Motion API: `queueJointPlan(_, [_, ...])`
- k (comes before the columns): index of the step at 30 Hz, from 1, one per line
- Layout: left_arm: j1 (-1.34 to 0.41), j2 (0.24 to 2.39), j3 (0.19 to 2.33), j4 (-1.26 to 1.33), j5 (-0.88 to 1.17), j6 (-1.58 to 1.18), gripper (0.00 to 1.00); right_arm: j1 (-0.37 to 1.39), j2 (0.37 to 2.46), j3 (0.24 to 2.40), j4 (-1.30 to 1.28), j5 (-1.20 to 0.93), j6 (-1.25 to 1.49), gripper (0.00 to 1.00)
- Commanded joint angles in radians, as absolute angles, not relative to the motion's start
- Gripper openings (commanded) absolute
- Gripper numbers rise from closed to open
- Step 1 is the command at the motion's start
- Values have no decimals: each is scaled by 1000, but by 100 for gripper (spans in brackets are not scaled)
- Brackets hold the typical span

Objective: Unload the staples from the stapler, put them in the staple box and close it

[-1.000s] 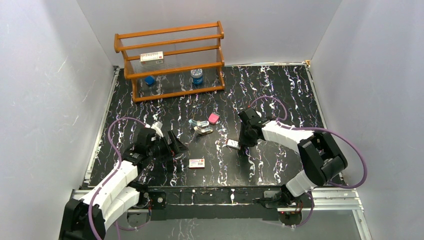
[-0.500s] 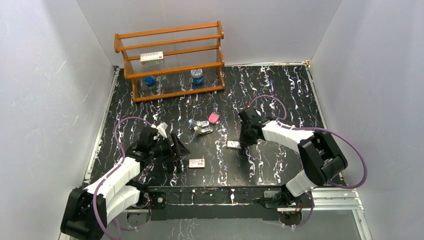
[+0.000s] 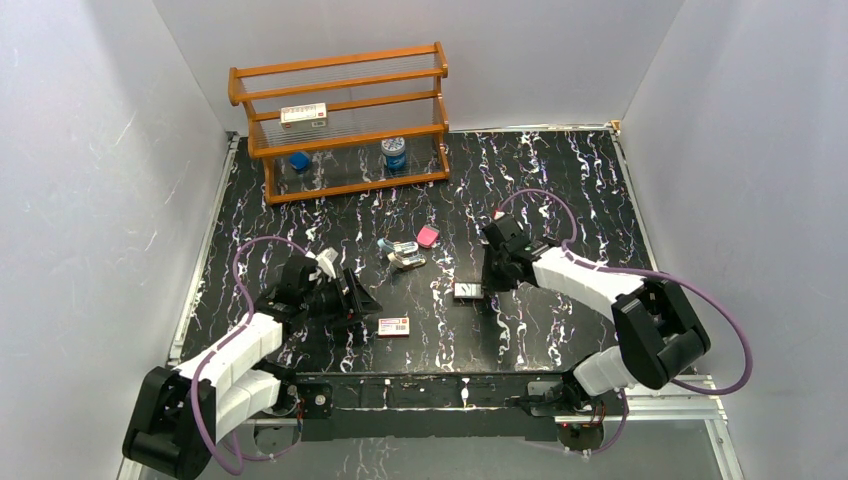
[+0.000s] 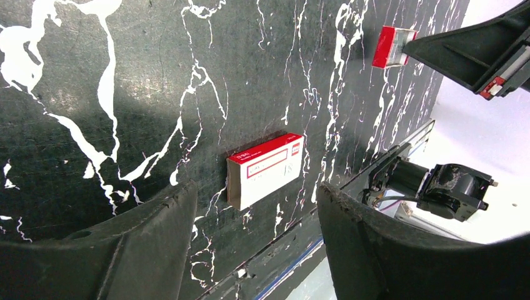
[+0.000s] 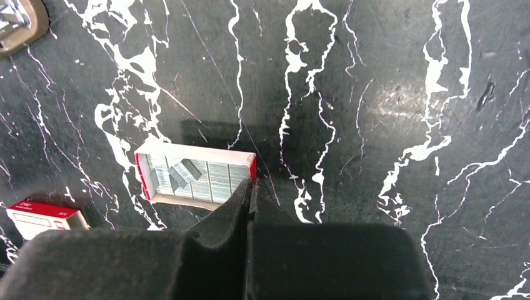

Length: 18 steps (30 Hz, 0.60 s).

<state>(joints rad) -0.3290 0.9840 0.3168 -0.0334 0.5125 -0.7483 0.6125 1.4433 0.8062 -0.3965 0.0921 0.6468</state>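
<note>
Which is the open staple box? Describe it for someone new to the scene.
From the wooden shelf at the back of the table, come forward past the teal stapler to the right hand. The open staple box lies flat right beside it. Unlike the closed red-labelled white box nearer the front edge, it shows grey staples inside.

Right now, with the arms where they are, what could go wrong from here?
1. The right jaws are shut right at a corner of the open staple tray; a nudge could spill its loose staples.
2. The left jaws stand open toward the closed red-and-white box, not the stapler, so they might grab the wrong thing.
3. The stapler lies close to the pink block, which a reach could knock.
</note>
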Motion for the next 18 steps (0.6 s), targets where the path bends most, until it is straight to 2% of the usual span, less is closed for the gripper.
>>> queueJointPlan(1, [-326,986,299,-16,539,-742,67,639,1398,774,-407,64,629,5])
queueJointPlan(18, [-347,1036,295,31,554,-756,66,884,1483,843,-420,113,780,4])
